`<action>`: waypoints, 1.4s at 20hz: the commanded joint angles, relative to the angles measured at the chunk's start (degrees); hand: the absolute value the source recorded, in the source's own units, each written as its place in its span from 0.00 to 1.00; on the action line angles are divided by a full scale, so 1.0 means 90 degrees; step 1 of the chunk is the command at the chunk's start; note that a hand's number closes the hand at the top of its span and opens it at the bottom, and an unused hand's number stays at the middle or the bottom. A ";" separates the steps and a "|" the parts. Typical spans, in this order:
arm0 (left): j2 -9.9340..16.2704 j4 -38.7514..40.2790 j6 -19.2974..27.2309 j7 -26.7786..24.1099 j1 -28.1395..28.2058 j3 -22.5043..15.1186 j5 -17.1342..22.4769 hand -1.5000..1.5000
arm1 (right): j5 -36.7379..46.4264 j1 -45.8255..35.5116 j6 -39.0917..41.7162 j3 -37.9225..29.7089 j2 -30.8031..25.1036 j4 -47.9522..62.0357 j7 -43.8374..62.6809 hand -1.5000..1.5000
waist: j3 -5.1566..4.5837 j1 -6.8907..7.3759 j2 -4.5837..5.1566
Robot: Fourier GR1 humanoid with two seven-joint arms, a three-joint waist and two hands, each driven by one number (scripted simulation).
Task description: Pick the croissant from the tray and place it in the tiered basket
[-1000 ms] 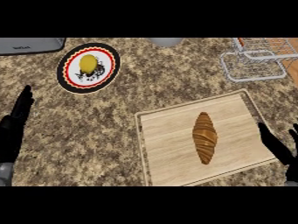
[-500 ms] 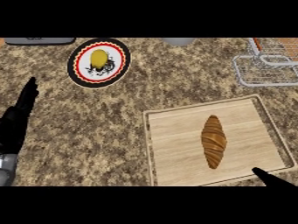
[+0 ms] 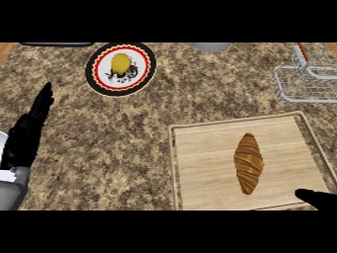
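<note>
A: Table [image 3: 127, 143], speckled granite: contents?
B: Wooden tray [image 3: 200, 163] at 5 o'clock, croissant [image 3: 248, 162] lying on it; wire tiered basket [image 3: 315, 79] at 2; plate [image 3: 120, 68] at 11.
A: Hands?
B: Left hand [image 3: 29, 132] straight-fingered at 9; right hand [image 3: 328, 199], fingers unclear.
</note>
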 commanded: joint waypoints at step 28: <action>-0.0309 0.0478 -0.0101 -0.0176 -0.0159 0.0154 -0.0334 0.50 | 0.0128 -0.2456 0.0819 0.1701 0.0299 0.1660 0.2382 0.00 | 0.0009 -0.0089 -0.0040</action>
